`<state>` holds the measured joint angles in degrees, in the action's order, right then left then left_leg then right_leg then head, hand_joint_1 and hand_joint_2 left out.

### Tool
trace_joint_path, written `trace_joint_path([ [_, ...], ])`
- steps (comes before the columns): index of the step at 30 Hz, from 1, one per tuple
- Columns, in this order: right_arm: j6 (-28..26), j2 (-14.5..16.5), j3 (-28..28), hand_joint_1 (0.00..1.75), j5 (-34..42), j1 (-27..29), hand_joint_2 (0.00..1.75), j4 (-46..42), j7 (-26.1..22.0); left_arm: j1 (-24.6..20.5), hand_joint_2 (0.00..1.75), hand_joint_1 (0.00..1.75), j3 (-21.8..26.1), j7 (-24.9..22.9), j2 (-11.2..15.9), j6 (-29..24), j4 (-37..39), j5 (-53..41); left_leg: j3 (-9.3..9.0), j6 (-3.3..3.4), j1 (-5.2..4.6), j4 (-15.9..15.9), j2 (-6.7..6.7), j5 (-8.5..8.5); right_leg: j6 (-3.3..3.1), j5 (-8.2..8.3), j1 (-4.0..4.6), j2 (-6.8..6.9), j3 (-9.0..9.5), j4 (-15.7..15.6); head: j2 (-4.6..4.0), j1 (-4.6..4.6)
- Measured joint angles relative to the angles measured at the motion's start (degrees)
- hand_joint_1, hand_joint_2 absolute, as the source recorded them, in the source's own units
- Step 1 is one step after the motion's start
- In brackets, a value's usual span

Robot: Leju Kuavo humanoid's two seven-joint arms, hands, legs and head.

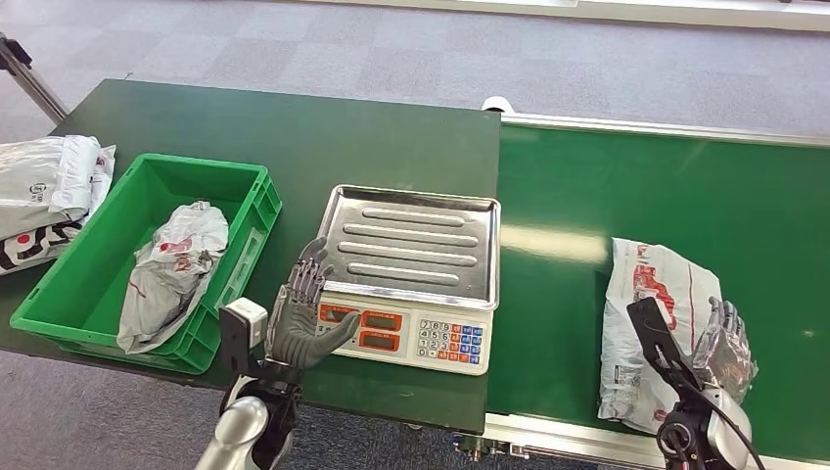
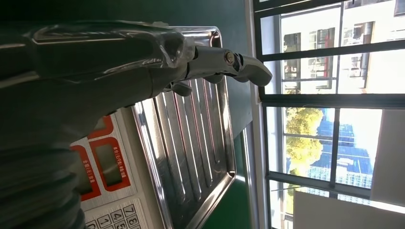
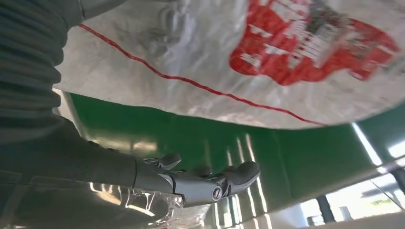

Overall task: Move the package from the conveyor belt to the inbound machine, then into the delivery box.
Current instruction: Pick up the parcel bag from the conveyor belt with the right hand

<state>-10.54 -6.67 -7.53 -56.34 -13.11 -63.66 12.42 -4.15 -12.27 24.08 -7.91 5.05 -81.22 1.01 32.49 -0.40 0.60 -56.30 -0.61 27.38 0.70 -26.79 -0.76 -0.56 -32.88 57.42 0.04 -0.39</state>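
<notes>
A white-grey plastic package (image 1: 651, 323) with red print lies on the green conveyor belt (image 1: 666, 186) at the right. My right hand (image 1: 722, 343) lies at the package's right edge with its fingers spread. In the right wrist view the fingers stand apart from the package (image 3: 239, 62), with bare belt between them. The inbound machine, a scale with a steel tray (image 1: 411, 240), stands mid-table, its tray bare. My left hand (image 1: 305, 313) hovers open by the scale's front left corner, holding nothing. The left wrist view shows its fingers (image 2: 224, 62) over the tray (image 2: 191, 143).
A green delivery box (image 1: 206, 164) stands on the table left of the scale, with one grey package (image 1: 171, 269) inside. More bagged packages (image 1: 44, 196) lie at the table's far left edge. Grey carpet floor lies beyond the table.
</notes>
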Motion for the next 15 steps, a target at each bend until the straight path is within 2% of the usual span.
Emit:
trace_joint_path([
  [4, 3.6, 0.0, -0.9, 0.00, -3.0, -0.8, 1.75, 3.6, 2.6, 0.3, 1.75, 0.00, 0.3, -0.2, 0.0, -0.4, -0.1, -0.5, 0.01, 0.00, 0.00, 0.0, 0.01, 0.00, 0.00, 0.00, 0.00, 0.00, 0.00, 0.0, 0.00, -0.01],
  [15, 6.2, -0.2, -2.3, 0.00, -4.2, -4.0, 1.75, 10.6, 3.0, 1.5, 1.75, 0.00, 0.8, -0.6, -0.2, -1.2, -1.4, -1.5, 0.00, 0.00, 0.00, 0.0, 0.00, 0.00, 0.00, 0.00, 0.00, 0.00, 0.01, 0.0, 0.00, -0.01],
])
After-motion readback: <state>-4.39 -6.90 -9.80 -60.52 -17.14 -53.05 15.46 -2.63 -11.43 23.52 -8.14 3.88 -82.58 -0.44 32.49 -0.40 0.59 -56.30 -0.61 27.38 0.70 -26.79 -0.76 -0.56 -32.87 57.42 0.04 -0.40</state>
